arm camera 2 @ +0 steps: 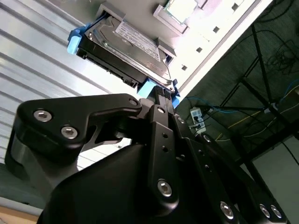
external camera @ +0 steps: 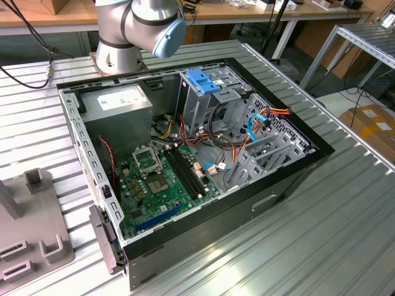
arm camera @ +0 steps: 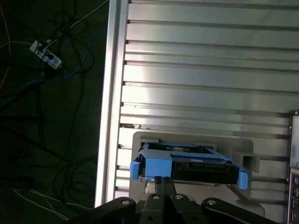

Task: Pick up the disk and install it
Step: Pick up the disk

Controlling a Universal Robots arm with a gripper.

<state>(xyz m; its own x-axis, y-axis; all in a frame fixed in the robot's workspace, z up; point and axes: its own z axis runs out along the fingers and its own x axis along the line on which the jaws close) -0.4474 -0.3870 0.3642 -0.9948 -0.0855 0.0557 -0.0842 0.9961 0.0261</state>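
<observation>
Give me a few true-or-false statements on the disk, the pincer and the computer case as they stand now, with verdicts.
1. The disk rests in a grey holder on the slatted table. True.
2. The disk's side rails are red. False: they are blue.
3. The computer case lies open, its circuit board showing. True.
4. The disk is inside the computer case. False: it is in the holder on the table.
5. The pincer is close to the disk. True, in both wrist views.
</observation>
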